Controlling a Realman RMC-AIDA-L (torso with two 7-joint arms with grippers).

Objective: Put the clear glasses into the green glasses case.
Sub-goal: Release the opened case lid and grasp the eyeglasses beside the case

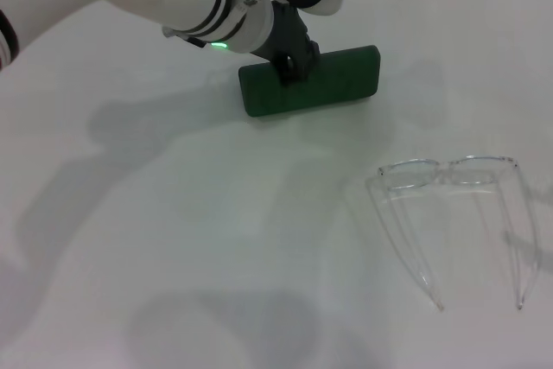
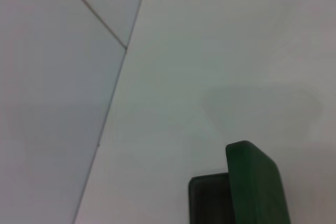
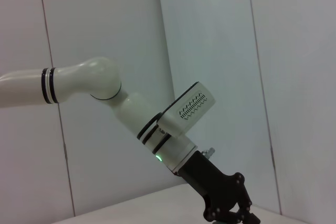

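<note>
The green glasses case (image 1: 339, 77) lies partly open at the far middle of the white table. My left gripper (image 1: 292, 65) is down on the case's middle, touching its top. In the left wrist view one rounded corner of the case (image 2: 256, 187) shows, with a dark part right against it. The clear glasses (image 1: 449, 173) rest upright on the table to the right, nearer to me. Their temple arms are unfolded and point toward me. From the right wrist view the left arm and its gripper (image 3: 231, 214) appear against the wall. My right gripper is out of view.
White table (image 1: 173, 239) all around, with shadows of the arm on it. A panelled white wall (image 3: 220, 35) stands behind the table's far edge. Nothing else lies on the surface in view.
</note>
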